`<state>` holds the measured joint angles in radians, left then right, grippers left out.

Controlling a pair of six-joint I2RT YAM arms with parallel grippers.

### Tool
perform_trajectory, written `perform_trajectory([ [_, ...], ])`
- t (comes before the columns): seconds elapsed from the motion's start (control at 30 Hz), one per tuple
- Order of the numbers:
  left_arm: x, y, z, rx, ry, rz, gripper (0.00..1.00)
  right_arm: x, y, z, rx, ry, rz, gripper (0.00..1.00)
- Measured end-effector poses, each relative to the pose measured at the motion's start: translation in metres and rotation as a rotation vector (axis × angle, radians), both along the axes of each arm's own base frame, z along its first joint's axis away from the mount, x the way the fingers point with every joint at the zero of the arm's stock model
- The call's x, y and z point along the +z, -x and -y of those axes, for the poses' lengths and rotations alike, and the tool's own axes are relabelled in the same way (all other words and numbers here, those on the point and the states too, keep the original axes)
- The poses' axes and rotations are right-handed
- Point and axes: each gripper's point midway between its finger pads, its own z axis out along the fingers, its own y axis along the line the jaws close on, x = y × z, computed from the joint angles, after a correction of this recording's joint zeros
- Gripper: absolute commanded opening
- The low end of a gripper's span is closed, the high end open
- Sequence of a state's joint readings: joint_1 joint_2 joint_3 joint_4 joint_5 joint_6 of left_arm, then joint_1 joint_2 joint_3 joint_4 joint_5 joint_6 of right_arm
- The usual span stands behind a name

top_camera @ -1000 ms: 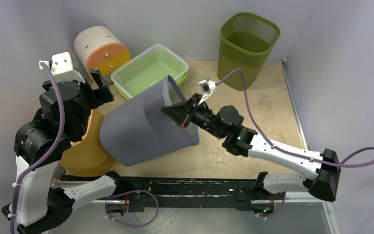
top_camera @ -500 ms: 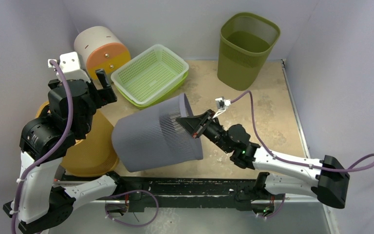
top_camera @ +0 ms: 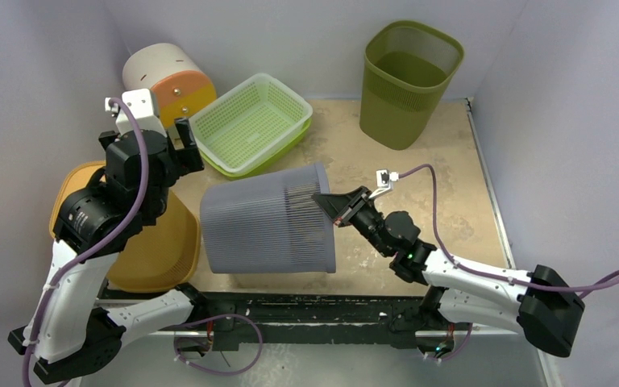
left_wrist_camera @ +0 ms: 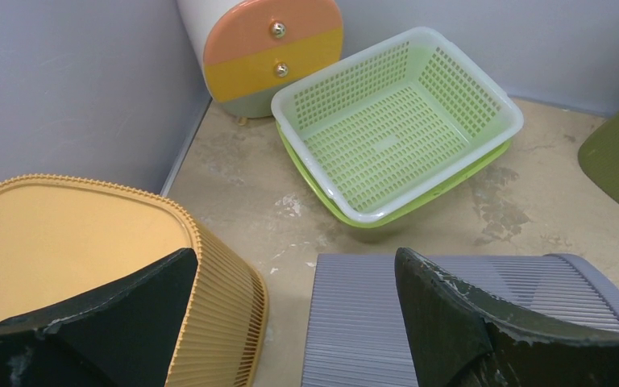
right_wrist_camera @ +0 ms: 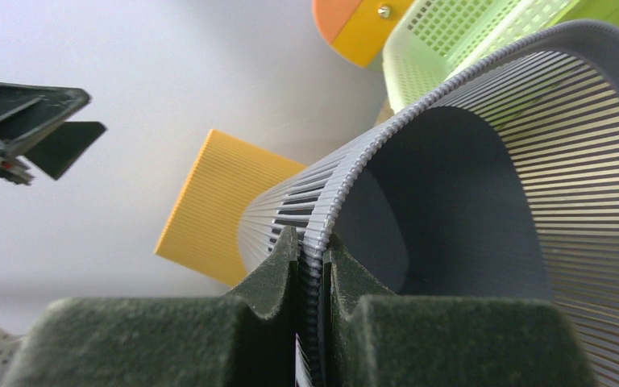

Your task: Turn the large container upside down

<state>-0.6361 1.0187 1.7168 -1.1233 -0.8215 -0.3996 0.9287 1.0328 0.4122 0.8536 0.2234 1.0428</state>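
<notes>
Mid-flip: the grey bin (top_camera: 266,222) lies on its side by the middle of the tabletop's (top_camera: 443,161) near edge, its rim (top_camera: 330,242) pinched by the right hand (top_camera: 332,204). The left hand (top_camera: 187,143) hovers released toward the left edge. Next, the rim probably needs swinging over until the mouth faces down.

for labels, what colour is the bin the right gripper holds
Grey slatted bin; best in top external view.

The worn beige table (top_camera: 443,161) carries an upright olive bin (top_camera: 407,85) at its far right and a round drawer unit (top_camera: 169,81) in the far left corner. Beside the unit sits a lime basket (top_camera: 286,151) with a pale basket (top_camera: 250,125) nested inside. A yellow bin (top_camera: 165,246) stands upside down at the near left, and a grey container (top_camera: 266,230) lies on its side just right of it, open end facing right.
</notes>
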Motion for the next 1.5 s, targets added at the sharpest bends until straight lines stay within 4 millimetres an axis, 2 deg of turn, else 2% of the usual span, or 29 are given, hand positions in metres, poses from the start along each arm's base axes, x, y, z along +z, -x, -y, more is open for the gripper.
perform_trajectory([
  [0.1,-0.003,-0.002,0.001,0.0,-0.007,-0.009,0.9,0.001,0.001,-0.002,0.019,-0.02,0.01,0.0],
  [0.3,-0.004,-0.003,0.002,0.001,-0.007,-0.008,0.9,0.017,0.0,-0.005,0.055,-0.073,0.074,0.0],
  [0.47,-0.003,-0.006,0.005,0.0,-0.011,-0.015,0.9,0.024,-0.004,-0.017,0.09,-0.116,0.131,0.0],
  [0.7,0.005,-0.012,0.009,0.001,-0.015,-0.019,0.9,0.02,-0.028,-0.043,0.121,-0.207,0.153,0.0],
  [0.8,0.01,-0.011,0.007,0.005,-0.011,-0.011,0.9,0.011,-0.04,-0.04,0.12,-0.258,0.107,0.0],
  [0.9,0.012,-0.008,0.004,0.014,-0.013,-0.006,0.9,0.001,-0.051,-0.019,0.108,-0.31,0.053,0.0],
  [1.0,0.012,-0.007,0.002,0.02,-0.019,-0.01,0.9,-0.008,-0.067,0.024,0.047,-0.35,0.001,0.0],
  [1.13,0.011,-0.008,0.002,0.022,-0.022,-0.013,0.9,0.0,-0.081,0.077,-0.019,-0.39,0.006,0.0],
  [1.23,0.01,-0.009,0.003,0.022,-0.024,-0.016,0.9,-0.016,-0.094,0.11,-0.082,-0.414,-0.057,0.0],
  [1.3,0.009,-0.009,0.003,0.022,-0.025,-0.017,0.9,-0.032,-0.099,0.126,-0.121,-0.424,-0.115,0.0],
  [1.37,0.008,-0.01,0.003,0.022,-0.028,-0.021,0.9,-0.041,-0.101,0.137,-0.137,-0.434,-0.149,0.0],
  [1.43,0.007,-0.01,0.003,0.022,-0.031,-0.025,0.9,-0.04,-0.101,0.139,-0.127,-0.443,-0.157,0.0],
  [1.5,0.006,-0.01,0.004,0.022,-0.032,-0.026,0.9,-0.03,-0.101,0.136,-0.099,-0.454,-0.142,0.0],
])
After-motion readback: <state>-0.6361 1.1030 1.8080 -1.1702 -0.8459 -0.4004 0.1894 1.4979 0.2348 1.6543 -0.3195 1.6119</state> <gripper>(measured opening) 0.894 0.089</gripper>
